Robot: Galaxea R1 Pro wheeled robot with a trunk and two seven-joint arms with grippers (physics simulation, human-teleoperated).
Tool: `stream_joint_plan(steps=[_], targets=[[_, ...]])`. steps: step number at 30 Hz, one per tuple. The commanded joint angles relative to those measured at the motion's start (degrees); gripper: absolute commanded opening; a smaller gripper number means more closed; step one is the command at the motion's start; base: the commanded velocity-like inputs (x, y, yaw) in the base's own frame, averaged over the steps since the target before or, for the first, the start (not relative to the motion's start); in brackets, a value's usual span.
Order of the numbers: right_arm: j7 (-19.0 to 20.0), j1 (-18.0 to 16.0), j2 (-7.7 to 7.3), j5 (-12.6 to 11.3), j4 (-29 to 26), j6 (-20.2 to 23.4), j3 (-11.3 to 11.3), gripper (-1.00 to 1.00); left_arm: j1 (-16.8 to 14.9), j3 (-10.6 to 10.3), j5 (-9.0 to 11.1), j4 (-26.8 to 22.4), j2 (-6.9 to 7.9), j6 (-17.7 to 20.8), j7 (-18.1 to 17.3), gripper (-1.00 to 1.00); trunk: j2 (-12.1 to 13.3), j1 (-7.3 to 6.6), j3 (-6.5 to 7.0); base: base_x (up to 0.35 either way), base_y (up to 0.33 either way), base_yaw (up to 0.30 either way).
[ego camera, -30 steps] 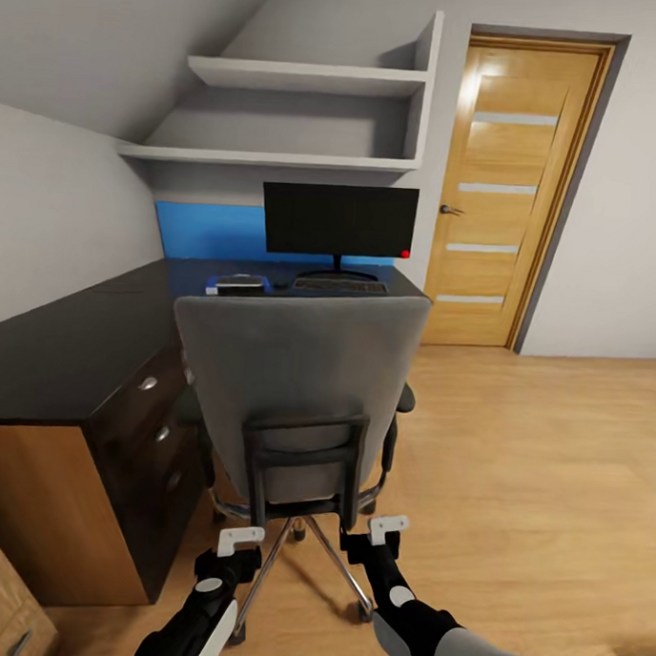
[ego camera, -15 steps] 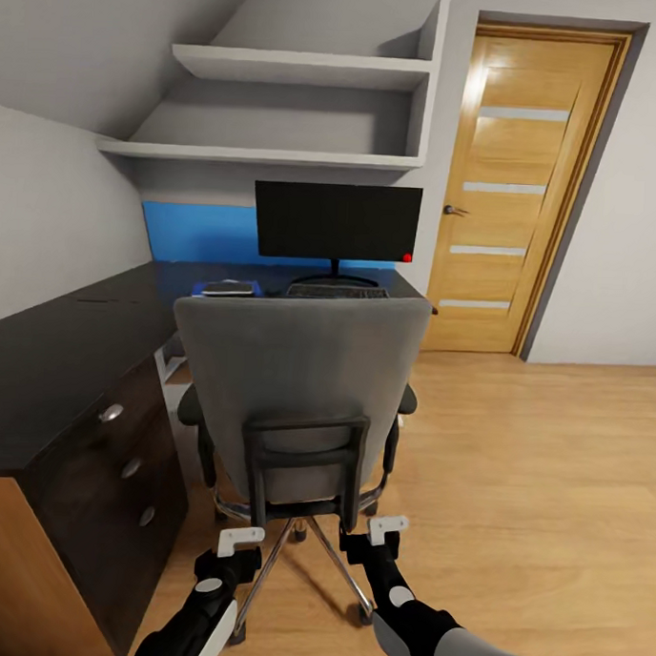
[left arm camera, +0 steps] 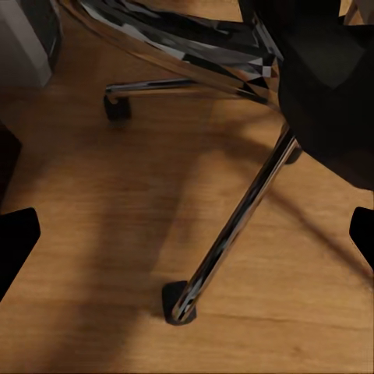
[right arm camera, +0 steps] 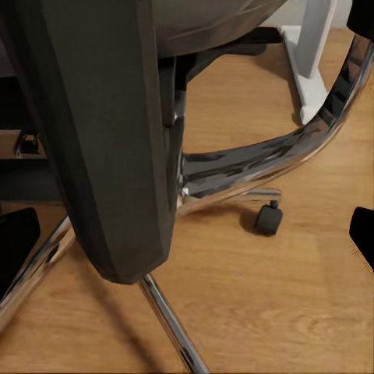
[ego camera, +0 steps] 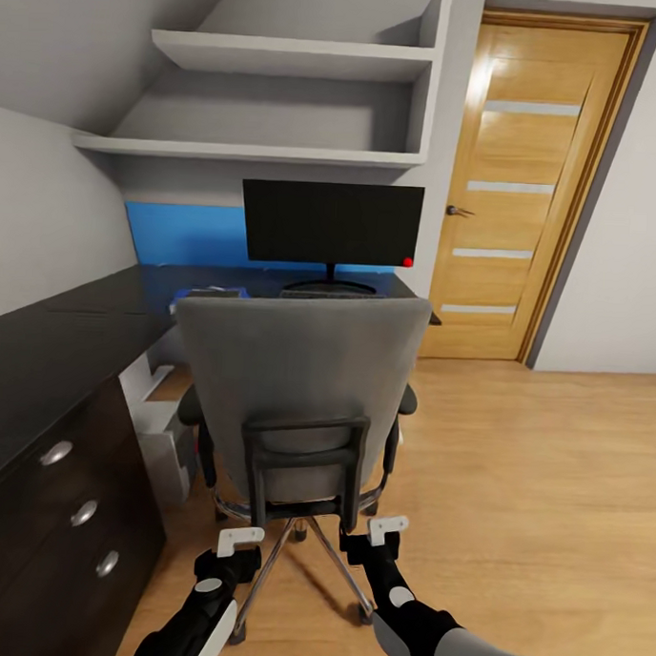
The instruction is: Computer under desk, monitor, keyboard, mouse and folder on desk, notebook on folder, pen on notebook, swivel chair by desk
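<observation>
Head view: a grey swivel chair (ego camera: 301, 394) stands with its back to the camera, drawn up in front of a black desk (ego camera: 41, 354), its chrome base (ego camera: 304, 546) resting on the wooden floor (ego camera: 531, 490). Beyond the backrest, a dark monitor (ego camera: 331, 223) sits on the desk against a blue wall panel (ego camera: 179, 234); a low, dark shape at its foot may be the keyboard (ego camera: 315, 293), though the chair hides most of it. A white computer (ego camera: 161, 435) stands on the floor under the desk, beside a drawer unit (ego camera: 67, 517). Two grey shelves (ego camera: 281, 97) hang above the monitor, and a wooden door (ego camera: 520, 193) stands shut further along the wall. The left gripper (ego camera: 239, 544) and right gripper (ego camera: 386, 533) hang low on either side of the chair's base, just behind it. Seen from the left wrist, a chrome chair leg (left arm camera: 234, 226) ends in a black caster (left arm camera: 178, 304), with the dark fingertips (left arm camera: 15, 245) at the picture's edges, set wide apart and empty. From the right wrist, the chair's black back support (right arm camera: 117, 140) looms close, and this gripper's jaws are likewise spread wide around nothing
</observation>
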Motion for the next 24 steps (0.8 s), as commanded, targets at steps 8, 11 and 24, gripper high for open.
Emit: stream_joint_plan(steps=[8,11,24], targets=[[-0.51,-0.05,0.06,-0.42,0.04,-0.2,0.03,1.0,-0.05,-0.32,0.07,-0.22,0.02,0.3,0.49,1.0,-0.02,0.02,-0.04,0.325,-0.01,0.001],[-0.51,-0.02,0.07,-0.4,0.04,-0.2,0.04,1.0,-0.05,-0.32,0.07,-0.22,-0.01,0.3,0.49,1.0,-0.02,0.02,-0.04,0.325,-0.001,0.091],[-0.51,-0.04,0.08,-0.4,0.04,-0.2,0.04,1.0,-0.05,-0.32,0.07,-0.22,0.05,0.34,0.49,1.0,-0.02,0.02,-0.04,0.325,0.0,0.077]])
